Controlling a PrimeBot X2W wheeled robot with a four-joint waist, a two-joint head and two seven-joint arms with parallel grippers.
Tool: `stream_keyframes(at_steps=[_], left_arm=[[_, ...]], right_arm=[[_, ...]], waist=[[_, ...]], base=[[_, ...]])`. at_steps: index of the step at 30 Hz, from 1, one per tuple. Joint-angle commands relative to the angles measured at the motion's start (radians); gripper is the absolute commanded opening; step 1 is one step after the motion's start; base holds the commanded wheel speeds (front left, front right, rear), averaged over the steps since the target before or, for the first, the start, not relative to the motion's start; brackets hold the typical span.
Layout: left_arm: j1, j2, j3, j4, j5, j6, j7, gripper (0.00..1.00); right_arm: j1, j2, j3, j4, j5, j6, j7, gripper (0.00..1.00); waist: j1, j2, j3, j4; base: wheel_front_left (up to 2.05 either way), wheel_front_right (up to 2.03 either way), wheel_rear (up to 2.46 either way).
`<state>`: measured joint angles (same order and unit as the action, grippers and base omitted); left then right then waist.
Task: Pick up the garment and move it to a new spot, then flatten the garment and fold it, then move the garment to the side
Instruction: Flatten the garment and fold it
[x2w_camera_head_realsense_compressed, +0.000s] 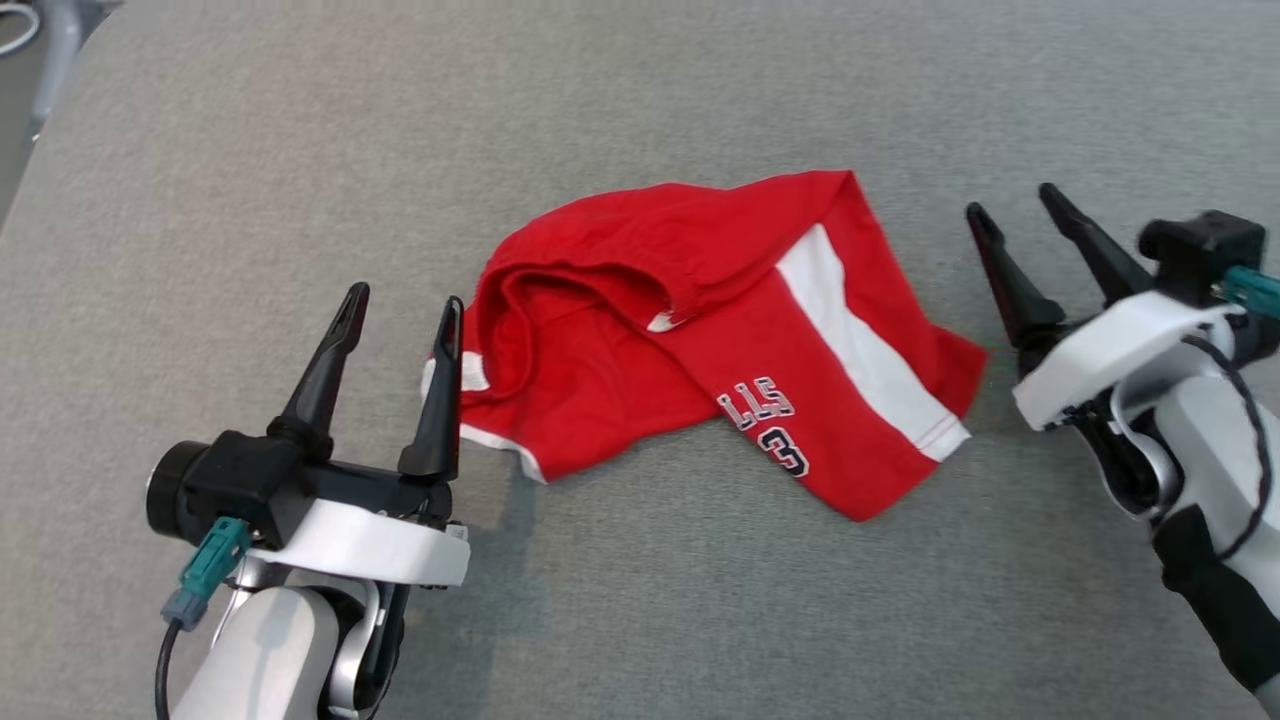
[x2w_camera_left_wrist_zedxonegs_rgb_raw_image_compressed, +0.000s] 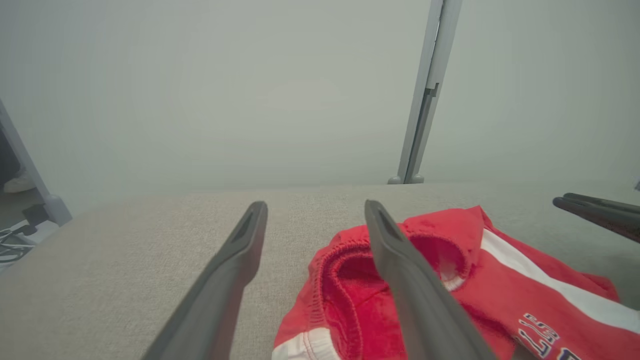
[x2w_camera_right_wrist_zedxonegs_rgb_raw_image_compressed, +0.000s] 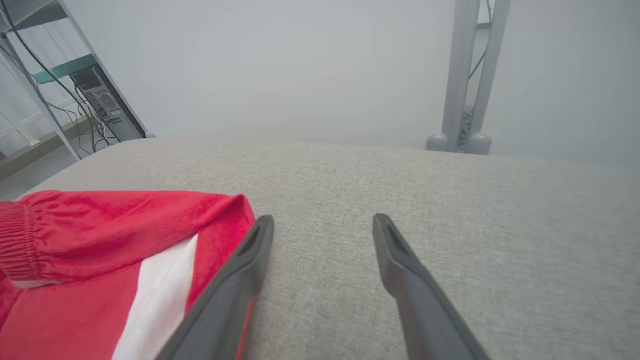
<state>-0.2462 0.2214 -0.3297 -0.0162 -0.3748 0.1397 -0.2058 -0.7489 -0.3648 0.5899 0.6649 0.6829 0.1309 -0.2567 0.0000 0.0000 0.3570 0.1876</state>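
The garment (x2w_camera_head_realsense_compressed: 700, 340) is a pair of red shorts with a white side stripe and dark lettering, lying crumpled in the middle of the grey fabric surface (x2w_camera_head_realsense_compressed: 640, 100). My left gripper (x2w_camera_head_realsense_compressed: 405, 300) stands open at its left edge, the right finger just over the waistband (x2w_camera_left_wrist_zedxonegs_rgb_raw_image_compressed: 340, 260). On the other side my right gripper (x2w_camera_head_realsense_compressed: 1012, 205) is open too, slightly apart from the leg hem. In the right wrist view the garment (x2w_camera_right_wrist_zedxonegs_rgb_raw_image_compressed: 100, 250) lies left of my right gripper (x2w_camera_right_wrist_zedxonegs_rgb_raw_image_compressed: 322, 220), nothing between the fingers. The left wrist view has my left gripper (x2w_camera_left_wrist_zedxonegs_rgb_raw_image_compressed: 315, 207) empty as well.
The grey surface stretches wide around the garment on all sides. A grey metal post (x2w_camera_left_wrist_zedxonegs_rgb_raw_image_compressed: 425, 95) rises beyond its far edge, and another frame post (x2w_camera_right_wrist_zedxonegs_rgb_raw_image_compressed: 467, 75) stands behind it. A shelf with cables (x2w_camera_right_wrist_zedxonegs_rgb_raw_image_compressed: 95, 100) is off to the far left.
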Motion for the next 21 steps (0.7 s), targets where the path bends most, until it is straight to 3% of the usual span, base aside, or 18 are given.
stream_keyframes(at_steps=[1,8,13,21], left_arm=[[0.014,0.014,0.009,-0.005,0.005,0.009,0.003,1.0],[0.06,0.054,0.017,-0.031,0.013,0.029,0.039,1.0],[0.101,0.071,0.017,-0.039,0.011,0.04,0.061,1.0],[0.183,0.082,0.004,-0.058,0.0,0.058,0.09,1.0]], right_arm=[[0.039,-0.002,-0.048,-0.024,-0.013,0.0,-0.01,1.0],[0.239,0.027,-0.318,-0.225,-0.197,0.0,-0.01,1.0],[0.373,0.064,-0.412,-0.358,-0.279,0.0,0.003,1.0],[0.628,0.183,-0.542,-0.668,-0.398,0.0,0.139,1.0]], waist=[[0.0,0.0,-0.034,-0.045],[0.0,0.0,-0.098,-0.137],[0.0,0.0,-0.138,-0.178],[0.0,0.0,-0.184,-0.218]], base=[[0.0,0.0,0.0],[0.0,0.0,0.0],[0.0,0.0,0.0],[0.0,0.0,0.0]])
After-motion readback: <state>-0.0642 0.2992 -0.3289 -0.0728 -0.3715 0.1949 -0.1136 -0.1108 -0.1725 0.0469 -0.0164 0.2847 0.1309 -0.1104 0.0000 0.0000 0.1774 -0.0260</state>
